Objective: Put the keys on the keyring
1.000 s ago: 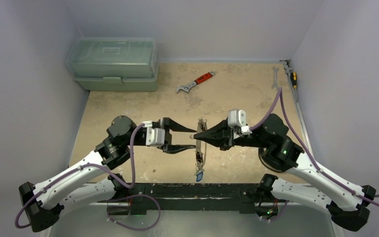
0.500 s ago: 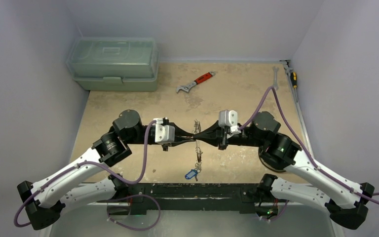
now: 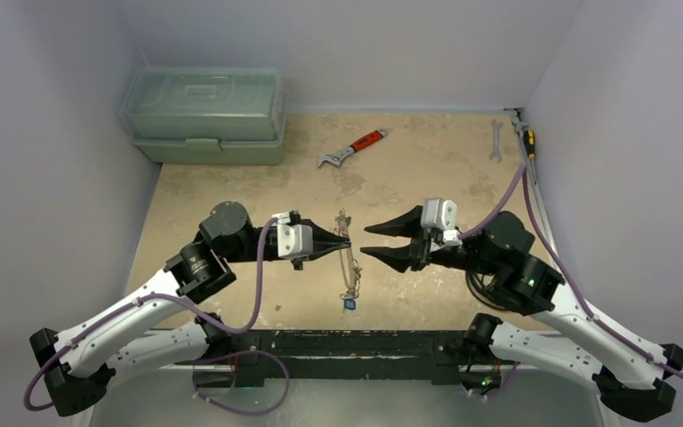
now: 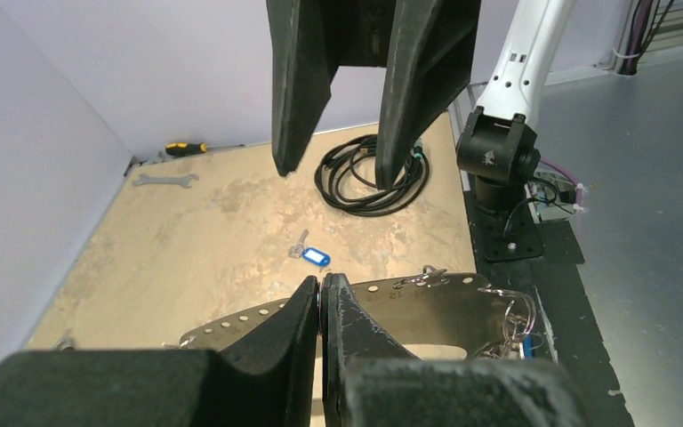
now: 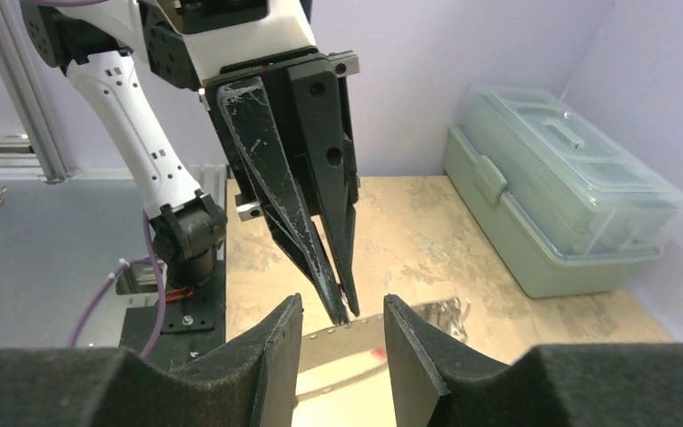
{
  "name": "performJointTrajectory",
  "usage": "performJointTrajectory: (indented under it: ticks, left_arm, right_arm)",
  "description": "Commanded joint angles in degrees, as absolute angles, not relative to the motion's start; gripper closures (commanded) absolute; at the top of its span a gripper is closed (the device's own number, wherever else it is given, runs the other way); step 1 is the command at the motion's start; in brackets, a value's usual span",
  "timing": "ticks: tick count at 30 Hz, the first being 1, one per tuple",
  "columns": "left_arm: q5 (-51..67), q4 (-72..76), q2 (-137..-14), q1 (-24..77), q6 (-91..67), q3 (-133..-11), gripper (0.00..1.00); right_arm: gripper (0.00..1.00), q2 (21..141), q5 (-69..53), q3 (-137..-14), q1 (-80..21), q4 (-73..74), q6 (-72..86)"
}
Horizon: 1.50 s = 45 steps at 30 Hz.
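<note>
Keys (image 3: 351, 301) look too tiny for us to count. Left gripper (image 3: 345, 240) pinches the keyring (image 4: 427, 302); right gripper (image 3: 365, 241), at three o'clock, gapes empty. Tan table (image 3: 427, 169), pale walls (image 3: 347, 44).

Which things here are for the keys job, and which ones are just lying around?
For the job: keyring, held by the left gripper; blue-tagged key; open right gripper.
Just lying about: toolbox; red-handled wrench; spanner; screwdriver.

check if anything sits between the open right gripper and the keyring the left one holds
Nothing visible does: only open air separates the right gripper from the keyring, which the left gripper pinches shut.
</note>
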<state>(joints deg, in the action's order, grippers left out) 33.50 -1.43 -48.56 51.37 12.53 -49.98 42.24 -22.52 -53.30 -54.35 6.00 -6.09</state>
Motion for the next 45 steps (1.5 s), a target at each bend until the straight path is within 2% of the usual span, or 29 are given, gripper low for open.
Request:
performJointTrajectory:
  ticks: [1, 15, 31, 45]
  left_arm:
    - [32.0, 6.3, -46.0, 51.2, 11.0, -48.6, 1.00]
    - [31.7, 21.5, -43.1, 51.2, 3.9, -42.1, 1.00]
    - [27.2, 57.2, -44.3, 51.2, -11.8, -30.1, 1.00]
    - [29.4, 69.1, -48.8, 51.2, -18.1, -30.4, 1.00]
  right_arm:
    - [0.57, 40.8, -18.8, -51.9, -54.5, 4.8, -4.4]
    - [0.62, 44.6, -22.3, -48.6, -54.5, -3.5, -0.4]
    - [0.66, 45.8, -28.9, -46.8, -54.5, -13.8, 5.9]
    - [0.66, 43.4, -27.3, -45.1, -54.5, -18.8, 8.0]
